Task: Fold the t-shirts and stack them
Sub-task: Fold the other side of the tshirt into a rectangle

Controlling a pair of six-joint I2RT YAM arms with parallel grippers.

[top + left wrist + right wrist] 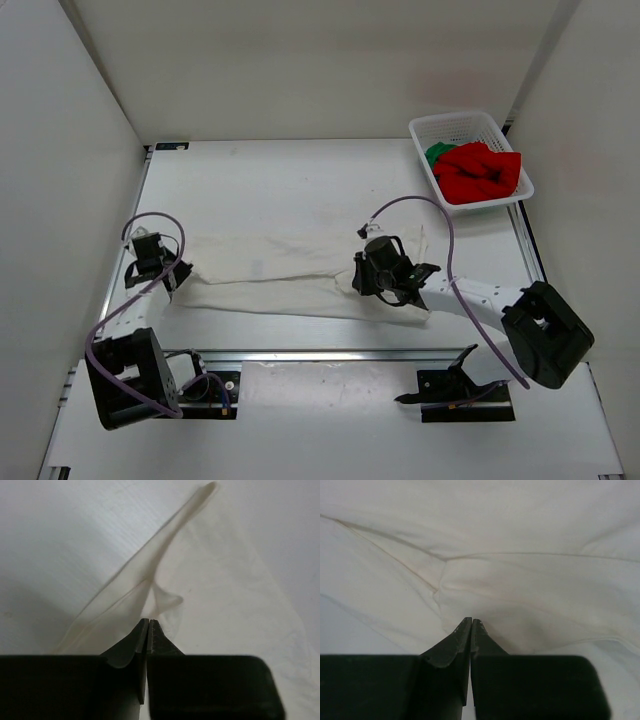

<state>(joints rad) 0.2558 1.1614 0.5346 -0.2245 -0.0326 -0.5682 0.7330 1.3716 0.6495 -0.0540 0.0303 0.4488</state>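
Observation:
The white t-shirt lies as a long flattened band across the middle of the table. My left gripper is at its left end, shut on a raised ridge of the white cloth that runs up to the fingertips. My right gripper is over the shirt's right part, jaws closed, with the cloth puckered right at the tips. The red t-shirt and the green t-shirt lie bunched in the basket, the green mostly hidden under the red.
A white plastic mesh basket stands at the back right corner. White walls close in the table at the left, back and right. The arm bases and a metal rail run along the near edge.

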